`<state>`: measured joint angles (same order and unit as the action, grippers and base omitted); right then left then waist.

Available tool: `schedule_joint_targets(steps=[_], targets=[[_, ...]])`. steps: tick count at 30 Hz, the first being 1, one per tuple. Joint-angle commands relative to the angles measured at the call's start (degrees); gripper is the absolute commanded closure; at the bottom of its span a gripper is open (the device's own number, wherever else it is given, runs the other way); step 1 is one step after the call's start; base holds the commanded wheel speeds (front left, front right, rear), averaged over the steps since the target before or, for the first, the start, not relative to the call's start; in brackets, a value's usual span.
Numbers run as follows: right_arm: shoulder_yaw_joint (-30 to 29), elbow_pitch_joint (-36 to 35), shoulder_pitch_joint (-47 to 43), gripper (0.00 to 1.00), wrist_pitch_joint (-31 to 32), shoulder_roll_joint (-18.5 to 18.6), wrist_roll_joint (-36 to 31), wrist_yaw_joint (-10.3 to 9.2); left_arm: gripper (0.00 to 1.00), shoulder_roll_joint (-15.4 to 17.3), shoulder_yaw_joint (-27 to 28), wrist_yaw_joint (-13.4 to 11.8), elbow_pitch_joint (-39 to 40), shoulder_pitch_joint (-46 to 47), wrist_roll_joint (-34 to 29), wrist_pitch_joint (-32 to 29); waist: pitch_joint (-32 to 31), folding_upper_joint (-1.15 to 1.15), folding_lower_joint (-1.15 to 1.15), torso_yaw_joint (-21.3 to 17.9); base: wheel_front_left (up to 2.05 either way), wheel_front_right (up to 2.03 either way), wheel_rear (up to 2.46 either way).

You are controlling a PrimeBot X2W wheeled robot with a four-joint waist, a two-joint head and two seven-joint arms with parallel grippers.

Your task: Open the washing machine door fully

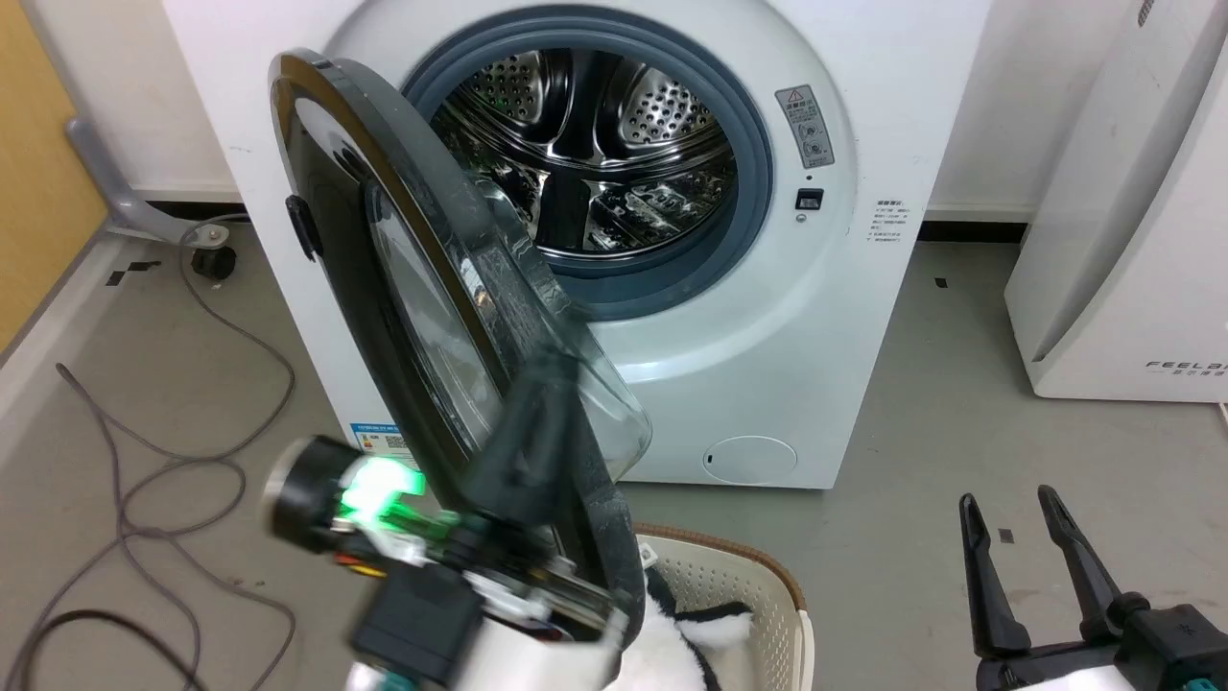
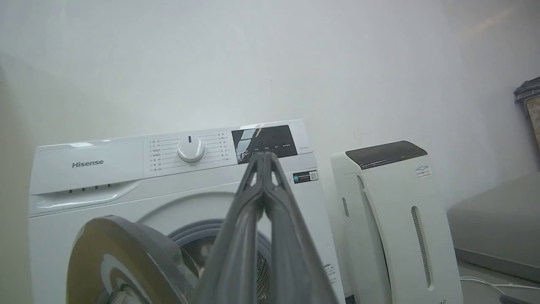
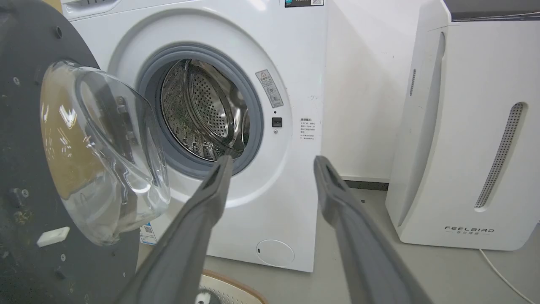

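In the head view, the left gripper (image 1: 552, 384) is seen blurred. Its dark fingers are laid over the inner side of the washing machine door (image 1: 432, 317), by the clear glass bowl (image 1: 614, 413); whether they touch it cannot be told. The door stands out from the washing machine (image 1: 863, 288), nearly edge-on to the camera, and the steel drum (image 1: 595, 144) is exposed beyond the fingertips. A white basket (image 1: 739, 585) is set just to the right of the left wrist. The right gripper (image 1: 1007, 497) is held well to the right of the door, over grey floor, with its fingers spread apart and nothing between them.

In the left wrist view, the left gripper (image 2: 263, 158) is shown with its fingers pressed together and nothing visibly pinched. The door (image 2: 114, 253) is found low and left of the fingers. The washing machine (image 2: 105, 169) is faced beyond them, and a white appliance (image 2: 392, 219) stands to their right.

In the right wrist view, the right gripper (image 3: 273, 159) is shown with its fingers wide apart and empty. The door (image 3: 25, 147) is seen left of the left finger, its dark grey inner face and glass bowl (image 3: 97, 152) turned toward the camera. The drum (image 3: 206, 114) lies just beyond the left fingertip, and the white appliance (image 3: 464, 147) lies right of the right finger.
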<state>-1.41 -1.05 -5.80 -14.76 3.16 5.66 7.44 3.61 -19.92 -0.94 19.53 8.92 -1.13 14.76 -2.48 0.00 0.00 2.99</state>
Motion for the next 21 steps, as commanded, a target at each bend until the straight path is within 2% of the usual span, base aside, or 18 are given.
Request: schedule_joint_targets(steps=[1, 9, 16, 21], targets=[[0.0, -0.5, -1.1, 0.0, -0.2, -0.3, 0.6, 0.05, 1.0, 0.0, -1.7, 0.7, 0.0, 0.8, -0.5, 0.2, -0.1, 0.0, 0.0, 0.0, 0.0, 0.0, 0.0], [0.0, -0.6, -1.4, 0.0, -0.2, -0.3, 0.5, 0.05, 1.0, -0.2, -12.0, 3.7, -2.1, 0.1, -0.8, 0.2, -0.2, 0.0, 0.0, 0.3, 0.0, 0.0, 0.0], [-0.1, -0.9, -1.4, 0.0, -0.2, -0.3, 0.5, 0.05, 1.0, -0.2, -18.0, 4.7, -5.3, -1.4, -0.1, 0.2, 0.0, 0.0, 0.0, 0.8, 0.0, 0.0, 0.0], [-0.1, -0.8, -1.2, 0.0, -0.2, -0.3, 0.5, 0.05, 1.0, 0.0, -20.2, 4.6, -9.6, -2.6, 0.1, 0.2, 0.3, 0.0, 0.0, 1.0, 0.0, 0.0, 0.0]])
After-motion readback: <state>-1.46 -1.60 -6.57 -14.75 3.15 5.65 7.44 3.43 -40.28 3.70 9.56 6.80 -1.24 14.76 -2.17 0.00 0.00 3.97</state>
